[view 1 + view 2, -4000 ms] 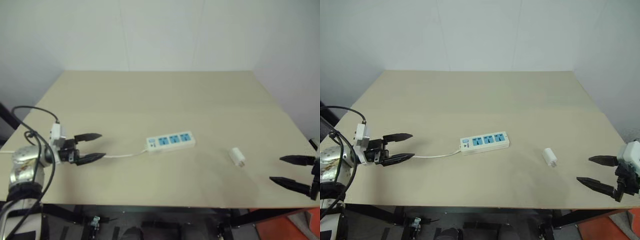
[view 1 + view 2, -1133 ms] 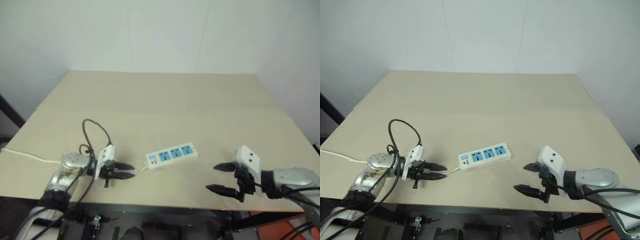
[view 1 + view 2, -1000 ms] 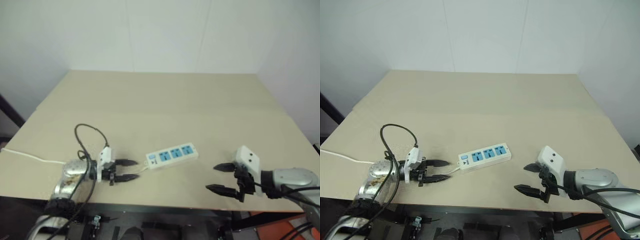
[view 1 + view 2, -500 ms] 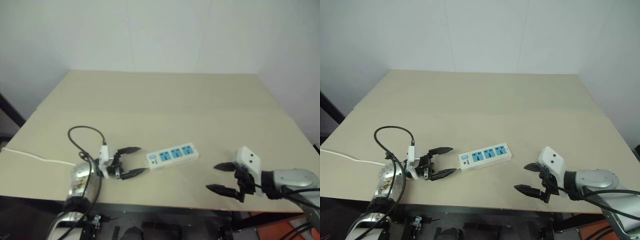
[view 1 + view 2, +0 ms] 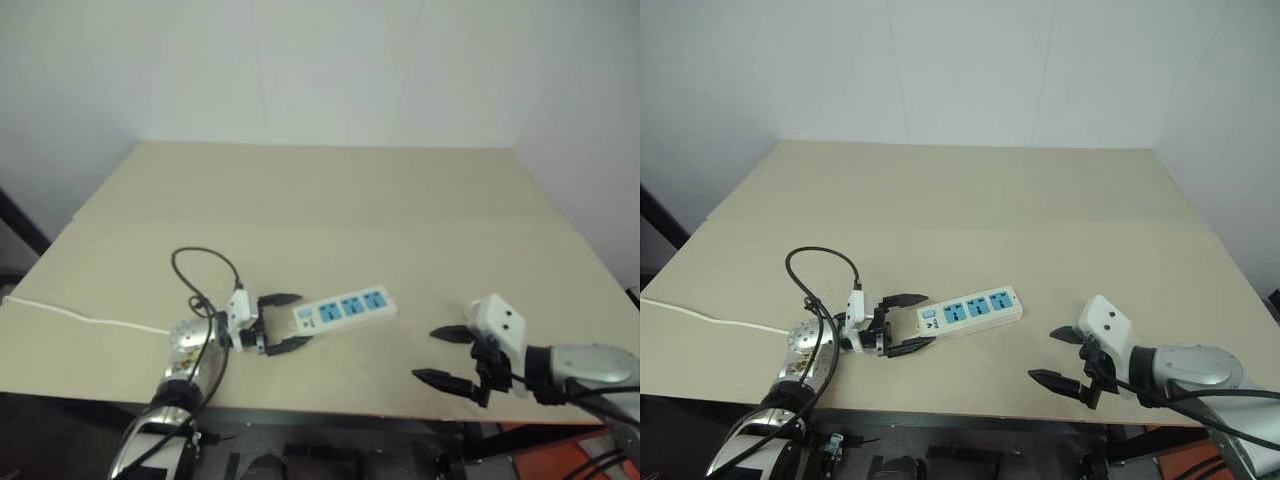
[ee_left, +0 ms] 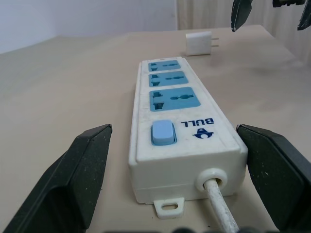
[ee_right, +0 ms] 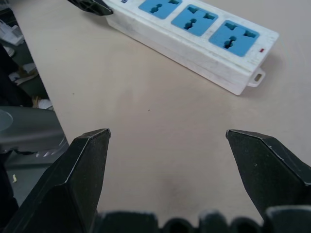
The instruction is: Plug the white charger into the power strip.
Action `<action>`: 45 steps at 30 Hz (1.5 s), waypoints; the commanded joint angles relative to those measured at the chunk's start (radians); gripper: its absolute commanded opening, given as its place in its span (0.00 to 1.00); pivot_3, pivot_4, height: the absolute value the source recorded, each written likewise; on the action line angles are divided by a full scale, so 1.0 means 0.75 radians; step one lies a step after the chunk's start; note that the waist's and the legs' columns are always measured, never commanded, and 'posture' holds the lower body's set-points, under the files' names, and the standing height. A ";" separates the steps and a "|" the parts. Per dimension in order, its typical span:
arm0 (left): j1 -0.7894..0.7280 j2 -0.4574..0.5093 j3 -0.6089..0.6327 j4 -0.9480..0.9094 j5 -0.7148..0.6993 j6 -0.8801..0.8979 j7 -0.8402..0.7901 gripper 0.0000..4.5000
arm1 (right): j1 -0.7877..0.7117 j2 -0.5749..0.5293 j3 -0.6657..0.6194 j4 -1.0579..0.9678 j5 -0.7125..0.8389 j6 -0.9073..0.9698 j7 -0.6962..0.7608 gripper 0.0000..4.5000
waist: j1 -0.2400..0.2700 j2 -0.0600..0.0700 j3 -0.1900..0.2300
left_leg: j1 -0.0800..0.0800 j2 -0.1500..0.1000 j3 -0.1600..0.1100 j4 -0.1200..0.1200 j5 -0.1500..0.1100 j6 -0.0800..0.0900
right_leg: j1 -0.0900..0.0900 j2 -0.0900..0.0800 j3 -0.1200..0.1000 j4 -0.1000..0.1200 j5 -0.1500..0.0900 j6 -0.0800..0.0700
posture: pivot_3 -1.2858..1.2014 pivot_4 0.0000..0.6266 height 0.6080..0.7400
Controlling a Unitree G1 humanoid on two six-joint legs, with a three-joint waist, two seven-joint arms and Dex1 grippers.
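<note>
While our left hand stood spread around the switch end of the power strip, we judged that squeezing squarely would steady it best.

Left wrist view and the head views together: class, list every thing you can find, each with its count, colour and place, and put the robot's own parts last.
table: one, beige, against white walls.
power strip: one, white with three blue sockets and a blue switch, lying flat near the table's front.
cord: one, thin and white, running from the strip's switch end to the table's left edge.
white charger: one, white, on the table just beyond the strip's far end.
left gripper: one, black fingers, open, either side of the strip's switch end.
right gripper: one, black fingers, open, right of the strip near the front edge.
</note>
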 commanded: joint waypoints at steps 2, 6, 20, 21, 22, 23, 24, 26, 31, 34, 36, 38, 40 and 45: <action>-0.003 -0.006 -0.035 0.000 0.043 0.030 0.040 0.99 | -0.006 0.001 -0.039 -0.040 0.008 0.000 -0.012 1.00 | 0.000 0.000 0.000 | 0.000 0.000 0.000 0.000 0.000 0.000 | 0.000 0.000 0.000 0.000 0.000 0.000 | 0.52 0.24 1.00; -0.005 -0.014 -0.053 -0.007 0.072 0.044 0.079 0.99 | -0.018 0.003 -0.029 -0.030 0.000 -0.006 -0.018 1.00 | 0.001 0.000 -0.001 | 0.001 0.000 0.000 0.000 0.000 0.000 | 0.002 0.000 0.000 0.000 -0.001 0.002 | 0.52 0.24 1.00; 0.083 0.004 -0.091 -0.179 0.034 0.195 0.016 0.73 | -0.265 -0.227 -0.009 -0.047 0.006 0.255 -0.034 1.00 | 0.000 0.003 -0.002 | 0.004 -0.001 0.000 0.000 0.000 0.000 | 0.007 -0.001 0.000 -0.003 -0.001 0.004 | 0.52 0.24 1.00; 0.087 0.014 -0.097 -0.200 0.018 0.231 -0.013 0.73 | -0.350 -0.271 0.002 -0.013 0.052 0.335 -0.015 1.00 | -0.001 0.005 -0.002 | 0.004 -0.001 0.000 0.000 0.000 0.000 | 0.006 -0.001 0.000 -0.003 -0.001 0.004 | 0.52 0.24 1.00; 0.090 0.028 -0.107 -0.218 0.013 0.257 -0.041 0.73 | -0.510 -0.294 0.055 0.069 0.092 0.480 -0.017 1.00 | -0.008 0.004 -0.002 | 0.005 0.000 0.000 -0.001 0.000 0.000 | 0.006 -0.001 0.000 -0.004 -0.002 0.004 | 0.52 0.24 1.00; 0.092 0.037 -0.113 -0.231 0.011 0.275 -0.059 0.73 | -0.630 -0.303 0.099 0.131 0.117 0.588 -0.026 1.00 | -0.014 0.004 -0.002 | 0.006 0.002 0.000 -0.001 0.000 0.000 | 0.007 0.001 0.000 -0.004 -0.002 0.003 | 0.52 0.24 1.00; 0.091 0.043 -0.119 -0.236 0.012 0.286 -0.068 0.73 | -0.736 -0.299 0.150 0.187 0.120 0.678 -0.041 1.00 | -0.012 0.004 -0.002 | 0.006 0.002 0.000 -0.002 0.000 0.000 | 0.006 0.001 0.000 -0.004 -0.002 0.001 | 0.52 0.24 1.00; 0.084 0.049 -0.129 -0.241 0.008 0.308 -0.088 0.73 | -0.943 -0.284 0.317 0.316 0.037 0.766 -0.052 1.00 | -0.008 0.004 -0.002 | 0.006 0.003 0.000 -0.002 0.000 0.000 | 0.007 0.002 -0.001 -0.005 -0.002 0.000 | 0.52 0.24 1.00; 0.037 0.037 -0.138 -0.190 0.019 0.287 -0.084 0.73 | -1.323 -0.216 0.801 0.691 -0.261 0.734 0.011 1.00 | -0.002 0.004 -0.002 | -0.005 0.001 0.000 -0.002 0.000 0.000 | -0.005 -0.001 -0.001 -0.004 0.003 -0.007 | 0.52 0.24 1.00; 0.013 0.027 -0.140 -0.157 0.033 0.245 -0.072 0.73 | -1.462 -0.123 0.986 0.922 -0.424 0.633 0.058 1.00 | 0.002 0.005 -0.002 | -0.007 0.000 0.000 -0.001 0.000 0.000 | -0.008 -0.001 -0.001 -0.003 0.003 -0.007 | 0.52 0.24 1.00; 0.005 0.020 -0.146 -0.146 0.036 0.231 -0.072 0.73 | -1.543 -0.044 1.072 1.092 -0.504 0.584 0.100 1.00 | -0.005 0.005 -0.002 | -0.008 0.000 0.000 0.000 0.000 0.000 | -0.008 -0.001 -0.001 -0.003 0.003 -0.007 | 0.52 0.24 1.00; 0.003 0.018 -0.151 -0.147 0.032 0.232 -0.082 0.73 | -1.599 0.011 1.148 1.240 -0.581 0.531 0.162 1.00 | -0.003 0.005 -0.002 | -0.008 0.000 0.000 0.000 0.000 0.000 | -0.008 -0.001 -0.001 -0.002 0.004 -0.007 | 0.52 0.24 1.00; 0.007 0.021 -0.156 -0.153 0.027 0.237 -0.093 0.73 | -1.639 0.054 1.192 1.371 -0.643 0.501 0.204 1.00 | -0.001 0.005 -0.002 | -0.008 0.000 0.000 0.000 0.000 0.000 | -0.008 -0.001 -0.001 -0.002 0.004 -0.007 | 0.52 0.24 1.00; 0.025 0.035 -0.155 -0.159 0.023 0.235 -0.096 0.73 | -1.719 0.143 1.141 1.652 -0.675 0.576 0.261 1.00 | -0.003 0.005 -0.002 | -0.008 -0.001 0.000 0.000 0.000 0.000 | -0.009 -0.001 -0.001 -0.001 0.004 -0.007 | 0.52 0.24 1.00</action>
